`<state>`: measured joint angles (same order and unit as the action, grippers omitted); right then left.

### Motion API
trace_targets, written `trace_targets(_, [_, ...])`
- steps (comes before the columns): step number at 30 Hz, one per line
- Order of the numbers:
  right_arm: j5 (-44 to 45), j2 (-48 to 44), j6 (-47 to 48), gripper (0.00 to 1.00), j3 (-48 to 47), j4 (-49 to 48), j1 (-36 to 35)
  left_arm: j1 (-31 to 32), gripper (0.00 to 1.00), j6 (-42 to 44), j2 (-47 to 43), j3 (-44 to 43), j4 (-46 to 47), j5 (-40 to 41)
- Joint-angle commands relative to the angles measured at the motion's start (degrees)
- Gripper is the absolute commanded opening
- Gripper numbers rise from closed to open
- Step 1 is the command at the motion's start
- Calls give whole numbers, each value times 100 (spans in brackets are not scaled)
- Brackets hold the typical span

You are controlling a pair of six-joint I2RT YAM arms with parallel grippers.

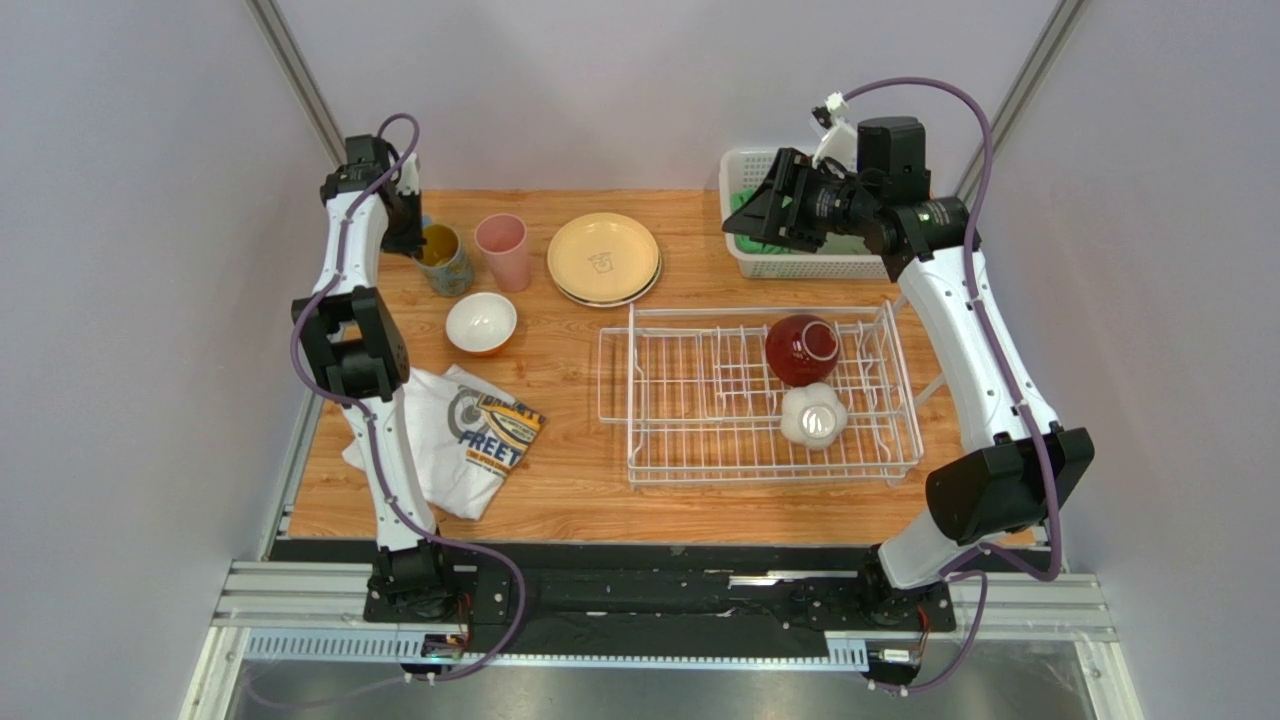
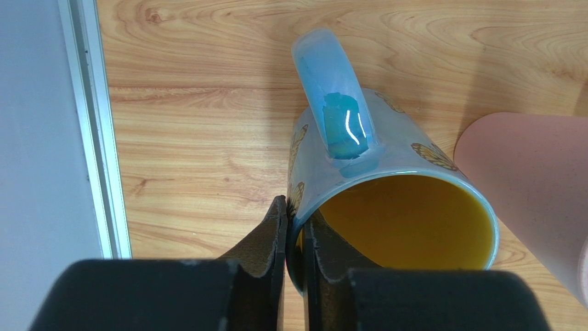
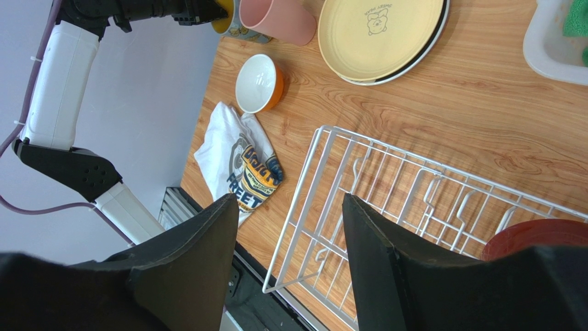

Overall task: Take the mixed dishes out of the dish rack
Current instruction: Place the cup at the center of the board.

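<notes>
The white wire dish rack (image 1: 691, 405) sits right of centre and holds a dark red bowl (image 1: 803, 348) and a small white bowl (image 1: 813, 416), upside down. My left gripper (image 2: 295, 234) is shut on the rim of the light-blue mug (image 2: 386, 179), one finger inside its yellow interior, at the back left (image 1: 445, 258). Beside the mug are the pink cup (image 1: 504, 249), the tan plates (image 1: 603, 258) and the orange bowl (image 1: 483, 321). My right gripper (image 3: 290, 207) is open and empty, high over the back right (image 1: 756, 215).
A printed white T-shirt (image 1: 466, 432) lies at the front left. A white perforated basket (image 1: 781, 258) with green cloths stands at the back right, under my right gripper. The table's left edge rail (image 2: 96, 124) runs close to the mug.
</notes>
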<state>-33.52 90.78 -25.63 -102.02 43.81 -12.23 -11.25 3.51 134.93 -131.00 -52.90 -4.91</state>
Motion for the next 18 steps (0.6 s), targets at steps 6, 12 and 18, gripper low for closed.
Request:
trace_targets(6, [-58, -26, 75, 60, 24, -215, 45, -62, 34, -96, -90, -382, 316, -283])
trace_targets(12, [-32, -8, 84, 61, 33, -215, 45, -62, 40, -43, -99, -365, 316, -283])
trace_targets(18, [90, 10, 224, 61, -11, -145, 63, -71, 49, 1, -388, -164, 447, -274])
